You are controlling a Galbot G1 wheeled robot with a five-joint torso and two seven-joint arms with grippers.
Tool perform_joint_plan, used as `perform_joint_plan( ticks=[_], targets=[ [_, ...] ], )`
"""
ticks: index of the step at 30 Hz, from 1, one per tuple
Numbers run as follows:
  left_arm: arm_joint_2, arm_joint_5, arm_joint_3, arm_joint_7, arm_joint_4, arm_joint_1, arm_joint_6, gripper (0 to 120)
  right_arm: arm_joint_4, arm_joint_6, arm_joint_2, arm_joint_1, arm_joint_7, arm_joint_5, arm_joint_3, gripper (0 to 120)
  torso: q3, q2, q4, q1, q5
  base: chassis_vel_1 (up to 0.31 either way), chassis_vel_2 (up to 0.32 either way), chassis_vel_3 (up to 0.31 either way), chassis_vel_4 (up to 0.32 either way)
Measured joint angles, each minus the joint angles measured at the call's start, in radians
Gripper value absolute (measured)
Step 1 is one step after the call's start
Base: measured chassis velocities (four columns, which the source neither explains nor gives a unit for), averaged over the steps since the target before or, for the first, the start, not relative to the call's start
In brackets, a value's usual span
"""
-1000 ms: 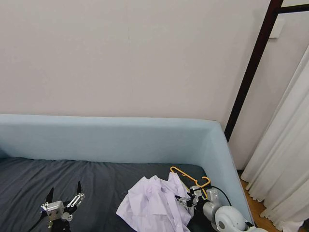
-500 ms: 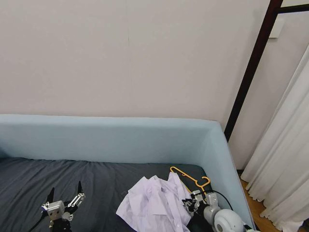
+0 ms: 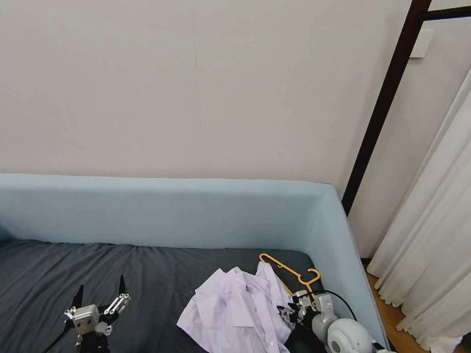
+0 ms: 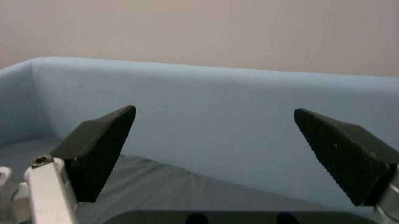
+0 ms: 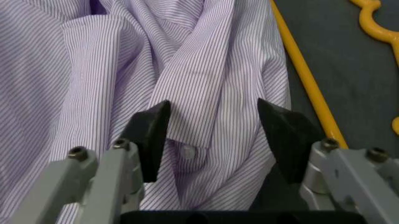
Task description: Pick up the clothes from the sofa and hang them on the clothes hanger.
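The striped shirt [image 3: 235, 312] lies crumpled near the right end of the sofa [image 3: 184, 209] seat, with a yellow hanger [image 3: 291, 271] poking out from under it towards the armrest. The right gripper [image 5: 212, 121] sits at the shirt's right edge, its claw wide and straddling a fold of cloth. The left gripper [image 3: 97, 305] hovers over the seat's front edge, well to the left, claw wide and holding nothing.

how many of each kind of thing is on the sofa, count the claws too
shirt: 1
hanger: 1
claw: 2 (left claw open over the bare seat, right claw open astride a fold of the shirt)
total: 4
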Motion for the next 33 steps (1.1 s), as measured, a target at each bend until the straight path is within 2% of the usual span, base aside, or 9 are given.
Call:
perform_joint_plan(
  ticks=[4, 7, 11, 13, 15, 22, 24, 27, 33],
  targets=[
    [-0.002, 0.0, -0.001, -0.001, -0.001, 0.002, -0.001, 100, -0.013, -0.008, 0.009, 0.0, -0.015, 0.0, 0.004, 77, 0.0, 0.0, 0.0, 0.0, 0.0001, 0.0, 0.0, 0.0, 0.0],
    [-0.002, 0.0, -0.001, -0.002, -0.002, 0.003, -0.003, 100, -0.017, -0.009, 0.011, -0.001, -0.025, -0.001, 0.006, 75, 0.0, 0.0, 0.0, 0.0, 0.0001, 0.0, 0.0, 0.0, 0.0],
    [-0.002, 0.0, -0.004, -0.005, -0.002, 0.005, -0.005, 100, -0.023, -0.009, 0.013, -0.003, -0.041, -0.008, 0.008, 55, 0.0, 0.0, 0.0, 0.0, 0.0001, 0.0, 0.0, 0.0, 0.0],
    [-0.002, 0.0, -0.004, -0.005, -0.002, 0.005, -0.006, 100, -0.019, -0.008, 0.012, -0.004, -0.042, -0.01, 0.008, 52, 0.0, 0.0, 0.0, 0.0, 0.0001, 0.0, 0.0, 0.0, 0.0],
    [-0.002, 0.0, -0.005, -0.005, -0.005, 0.006, -0.006, 100, -0.002, 0.005, 0.005, -0.006, -0.038, -0.018, 0.005, 40, 0.0, 0.0, 0.0, 0.0, 0.0, 0.0, 0.0, 0.0, 0.0],
    [-0.003, 0.001, -0.002, -0.005, -0.006, 0.004, -0.006, 100, 0.061, 0.032, -0.019, -0.021, -0.003, -0.039, 0.001, 16, 0.0, 0.0, 0.0, 0.0, 0.0, 0.0, 0.0, 0.0, 0.0],
    [-0.003, 0.001, -0.001, -0.005, -0.006, 0.004, -0.006, 100, 0.069, 0.035, -0.022, -0.024, -0.001, -0.039, 0.002, 19, 0.0, 0.0, 0.0, 0.0, 0.0, 0.0, 0.0, 0.0, 0.0],
    [-0.003, 0.002, 0.001, -0.004, -0.006, 0.004, -0.006, 100, 0.079, 0.054, -0.025, -0.034, 0.0, -0.039, 0.003, 34, 0.0, 0.0, 0.0, 0.0, 0.0, 0.0, 0.0, 0.0, 0.0],
    [-0.002, 0.002, 0.001, -0.004, -0.007, 0.005, -0.006, 100, 0.076, 0.105, -0.02, -0.041, -0.037, -0.044, 0.005, 52, 0.0, 0.0, 0.0, 0.0, 0.0001, 0.0, 0.0, 0.0, 0.0]
  ],
)
